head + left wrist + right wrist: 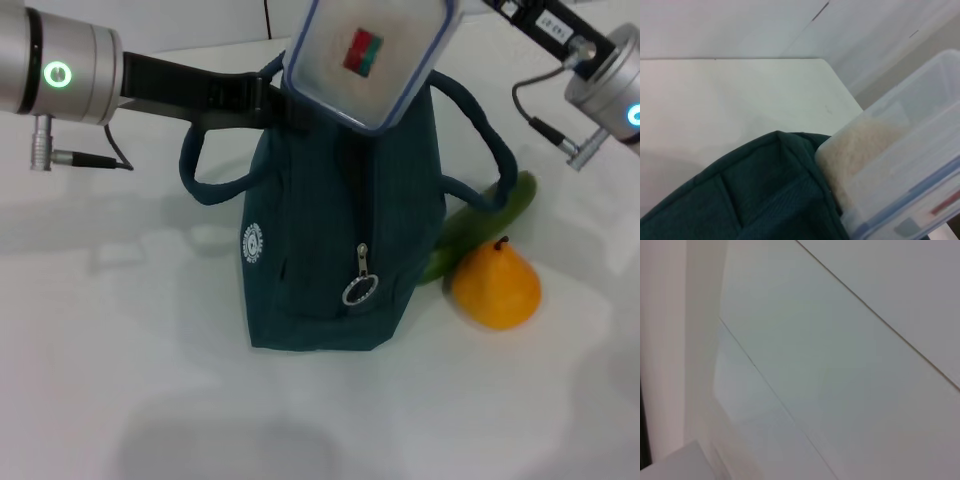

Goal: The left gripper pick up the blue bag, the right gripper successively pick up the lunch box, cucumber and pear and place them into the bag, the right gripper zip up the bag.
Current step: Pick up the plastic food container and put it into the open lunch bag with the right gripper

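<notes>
Showing rice inside one lunch box [875,165], left wrist view adds detail; head view shows one blue bag [340,230], cucumber [480,225], pear [497,285]. Left gripper [275,100] clamps the bag's far-left top; right gripper's state: closed on the lunch box.

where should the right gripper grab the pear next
Grip the pear across its plump belly, coming straight down from above. It stands upright, stem up, its open side away from the cucumber and blue bag.

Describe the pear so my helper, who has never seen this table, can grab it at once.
Find the upright blue bag mid-table. On the robot's right of its base, the pear sits on the white table, against the cucumber behind it. It is the only round orange-yellow thing, with a short dark stem.
</notes>
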Controlling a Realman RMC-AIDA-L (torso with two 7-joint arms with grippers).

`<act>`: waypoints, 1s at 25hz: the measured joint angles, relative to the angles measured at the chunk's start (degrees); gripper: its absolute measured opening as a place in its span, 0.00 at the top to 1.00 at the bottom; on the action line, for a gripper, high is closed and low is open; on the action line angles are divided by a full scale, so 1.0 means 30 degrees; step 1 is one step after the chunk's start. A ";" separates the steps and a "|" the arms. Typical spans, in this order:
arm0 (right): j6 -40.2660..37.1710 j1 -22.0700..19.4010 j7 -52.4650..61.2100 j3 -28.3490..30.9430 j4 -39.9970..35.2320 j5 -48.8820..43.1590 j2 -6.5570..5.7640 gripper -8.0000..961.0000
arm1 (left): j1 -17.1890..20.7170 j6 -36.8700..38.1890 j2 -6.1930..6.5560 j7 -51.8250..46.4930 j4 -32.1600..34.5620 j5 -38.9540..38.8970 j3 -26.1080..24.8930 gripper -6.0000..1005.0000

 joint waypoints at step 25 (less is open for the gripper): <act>0.1712 -0.0942 0.0773 -0.4127 0.0051 -0.0074 -0.0071 0.90 | 0.0013 -0.0317 0.0201 0.0041 -0.0605 -0.0065 -0.0488 0.95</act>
